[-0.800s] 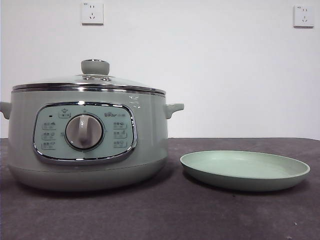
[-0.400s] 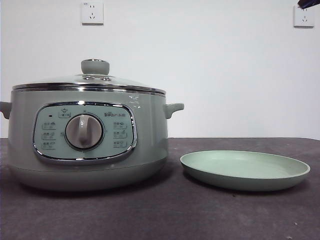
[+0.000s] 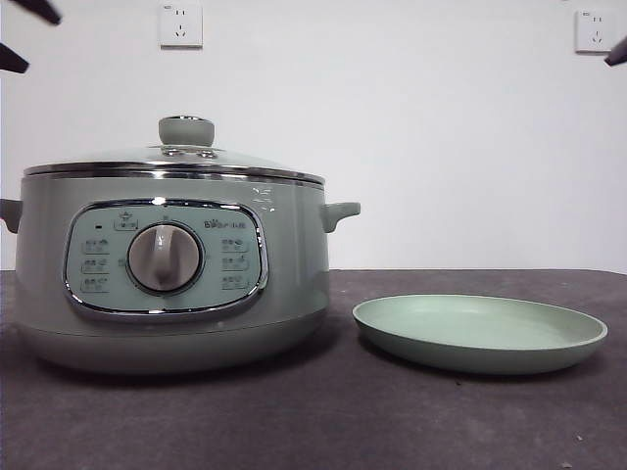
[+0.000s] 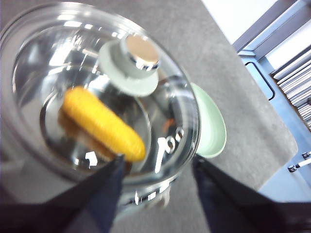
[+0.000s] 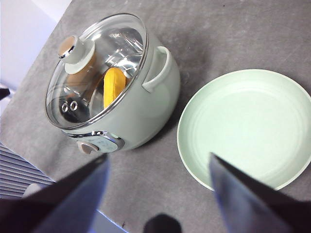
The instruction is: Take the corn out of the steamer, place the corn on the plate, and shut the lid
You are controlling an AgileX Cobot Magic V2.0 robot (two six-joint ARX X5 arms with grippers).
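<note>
Black jaw tips are what's new: two of them now poke in at the top left corner of the front view, where half a second ago that corner was plain wall, and the dark tip at the top right has slid lower down the edge, next to the wall socket. Nothing on the table has budged since then. The big round sage-green electric steamer sits on the left of the dark grey table with its grey dial facing the camera, and the clear glass lid with the steel rim and pale green knob is on it, closed. The small yellow corn cob lies inside on the shiny steel insert, seen through the glass in both wrist views. The left gripper hangs over the lid with its jaws spread and nothing between them, so the lid is what stands between it and the corn. The right gripper hovers high on the plate's side of the table, jaws wide apart too, holding nothing. The shallow round pale green plate sits just right of the steamer, not touching it, with nothing on it.
</note>
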